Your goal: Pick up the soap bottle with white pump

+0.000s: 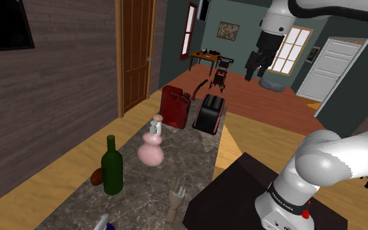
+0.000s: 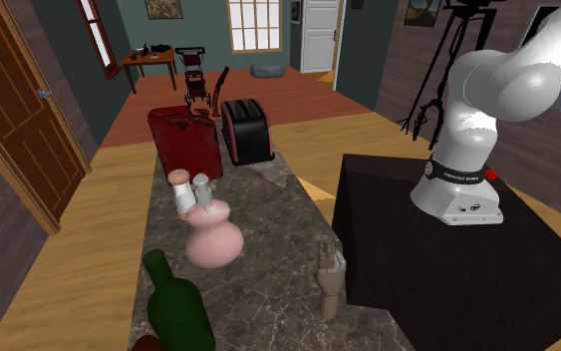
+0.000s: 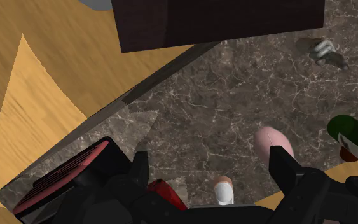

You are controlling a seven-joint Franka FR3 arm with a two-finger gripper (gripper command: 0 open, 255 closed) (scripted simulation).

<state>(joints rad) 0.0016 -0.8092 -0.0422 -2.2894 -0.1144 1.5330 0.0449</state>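
Observation:
The soap bottle [image 1: 151,153] is a round pink flask with a white pump on its neck. It stands upright mid-counter on the dark marble top [image 1: 176,171], between a green bottle and a red canister. In the second exterior view the soap bottle [image 2: 213,240] is left of centre. My black gripper [image 1: 255,73] hangs high above the far end of the counter, well clear of everything. In the wrist view the gripper [image 3: 212,170] is open with its fingers [image 3: 284,167] wide apart and nothing between them. The soap bottle [image 3: 271,142] lies far below, close to one finger.
A green glass bottle [image 1: 113,167] stands close to the soap bottle, with a small brown object [image 1: 97,176] beside it. A red canister [image 1: 176,106] and a black-and-red toaster [image 1: 208,112] stand at the far end. A hand-shaped figure [image 1: 174,204] stands by the black stand [image 2: 447,264].

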